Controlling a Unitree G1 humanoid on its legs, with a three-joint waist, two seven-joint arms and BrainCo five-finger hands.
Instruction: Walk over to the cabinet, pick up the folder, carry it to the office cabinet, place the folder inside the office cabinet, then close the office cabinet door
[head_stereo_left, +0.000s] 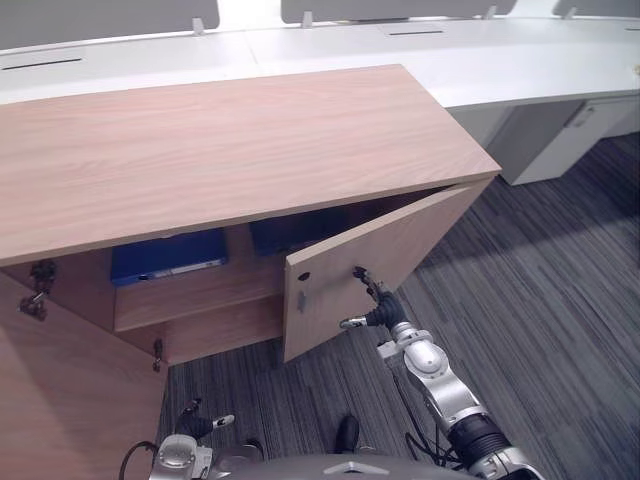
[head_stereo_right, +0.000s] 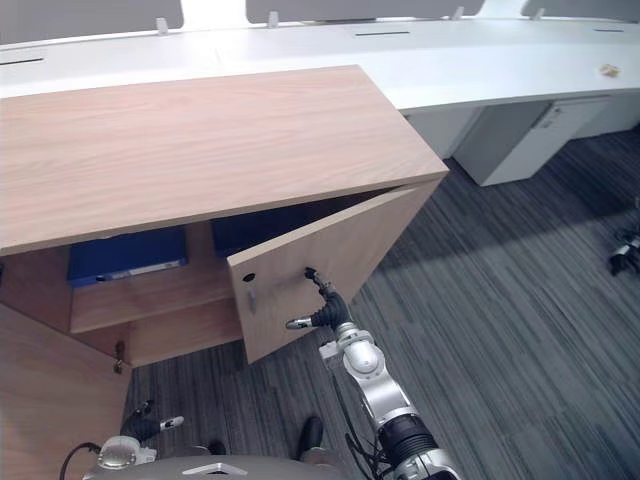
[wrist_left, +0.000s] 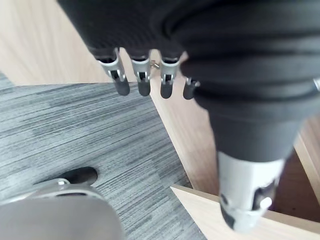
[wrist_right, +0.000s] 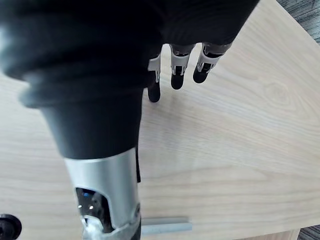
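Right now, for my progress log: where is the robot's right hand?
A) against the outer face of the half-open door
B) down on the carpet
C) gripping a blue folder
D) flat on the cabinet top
A: the right hand has straight fingers touching the front of the half-open door, while the blue folder lies on the shelf inside.

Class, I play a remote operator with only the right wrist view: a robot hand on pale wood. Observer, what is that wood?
Observer: The outer face of the office cabinet's right door, half open; the right robot hand has straight fingers against it.
Operator: Is the folder inside?
Observer: A blue folder lies on a shelf inside, left of that door.
Operator: And the other robot hand?
Observer: The left robot hand hangs low over the carpet, fingers relaxed, holding nothing.
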